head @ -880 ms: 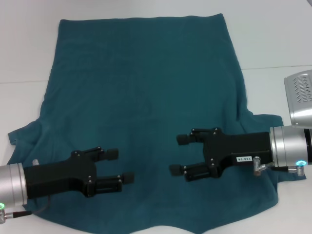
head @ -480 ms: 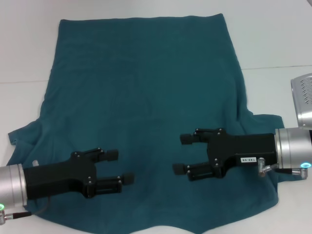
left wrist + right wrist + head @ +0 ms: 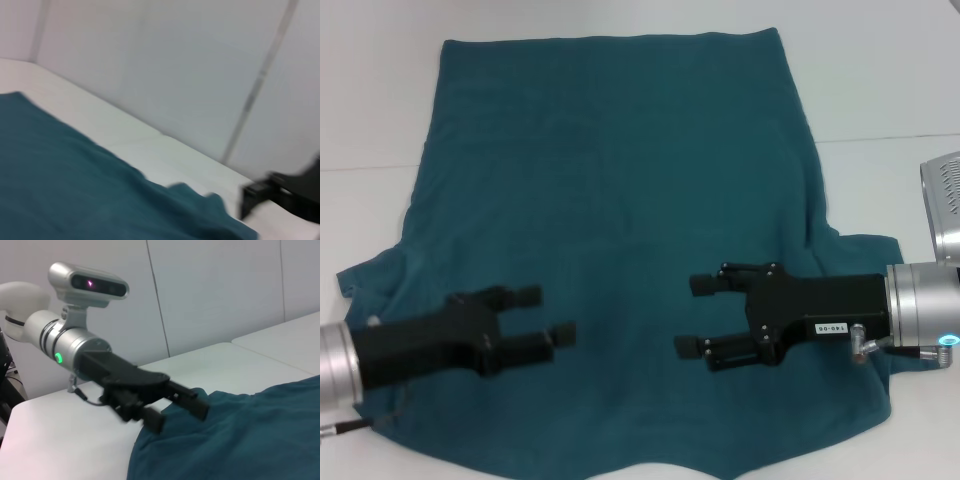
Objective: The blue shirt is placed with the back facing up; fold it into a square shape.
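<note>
The blue shirt (image 3: 620, 240) lies spread flat on the white bench (image 3: 880, 80), plain side up, its straight hem at the far edge and its short sleeves flaring out to either side nearer the robot. The cloth looks smooth across the middle, with a few soft ripples along the near edge.

The left hand (image 3: 550, 315) hovers over the near left part of the shirt, close to the left sleeve, pointing inward toward the middle. Its two black fingers are spread apart and hold nothing. In the right wrist view the same left hand (image 3: 177, 410) shows from the side, just above the shirt's edge, with a green light on its silver wrist.

The right hand (image 3: 695, 315) hangs over the near right part of the shirt, pointing inward so that it faces the left one across a stretch of bare cloth. Its fingers are also spread wide, with nothing between them. In the left wrist view, one black part of it shows at the picture's edge, beyond the rumpled edge of the shirt (image 3: 75, 190).
</note>
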### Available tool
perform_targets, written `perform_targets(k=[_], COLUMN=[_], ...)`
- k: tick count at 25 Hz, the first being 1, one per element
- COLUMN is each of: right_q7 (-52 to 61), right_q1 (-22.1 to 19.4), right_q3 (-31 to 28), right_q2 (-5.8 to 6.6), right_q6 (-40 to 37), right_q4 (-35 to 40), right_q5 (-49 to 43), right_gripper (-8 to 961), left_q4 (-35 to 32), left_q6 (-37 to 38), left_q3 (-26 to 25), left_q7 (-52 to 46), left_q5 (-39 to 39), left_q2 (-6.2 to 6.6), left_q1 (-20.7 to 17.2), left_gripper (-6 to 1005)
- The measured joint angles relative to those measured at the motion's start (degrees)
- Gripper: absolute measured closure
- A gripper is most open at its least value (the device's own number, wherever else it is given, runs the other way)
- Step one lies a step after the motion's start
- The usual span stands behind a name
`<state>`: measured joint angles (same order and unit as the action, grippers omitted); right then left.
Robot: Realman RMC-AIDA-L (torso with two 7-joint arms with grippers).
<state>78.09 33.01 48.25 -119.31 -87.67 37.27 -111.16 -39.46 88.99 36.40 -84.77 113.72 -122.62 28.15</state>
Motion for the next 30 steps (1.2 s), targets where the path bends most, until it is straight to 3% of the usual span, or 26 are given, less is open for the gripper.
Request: perform_targets(k=[11, 19, 30], right_q7=[1.21, 2.11, 2.94], right_q1=[-0.32, -0.32, -0.08], right_q3=[0.0, 0.0, 0.0], right_q2=[-0.2, -0.21, -0.21], right_q6=[-0.23, -0.27, -0.24], right_q4=[-0.2, -0.2, -0.17], right_q5=[0.5, 1.08, 1.08], right_gripper=[26, 26, 27], left_q4=[0.3, -0.12, -0.08], left_q6=[-12.56, -21.63, -25.3], left_q3=[-12.11, -13.58, -13.64], left_q7=[-6.88, -13.08, -13.56], left_q5=[0.09, 0.57, 3.32], left_q2=[0.54, 0.72, 0.47], left_q1=[-0.45, -2.94, -4.05], left_gripper=[154, 161, 170])
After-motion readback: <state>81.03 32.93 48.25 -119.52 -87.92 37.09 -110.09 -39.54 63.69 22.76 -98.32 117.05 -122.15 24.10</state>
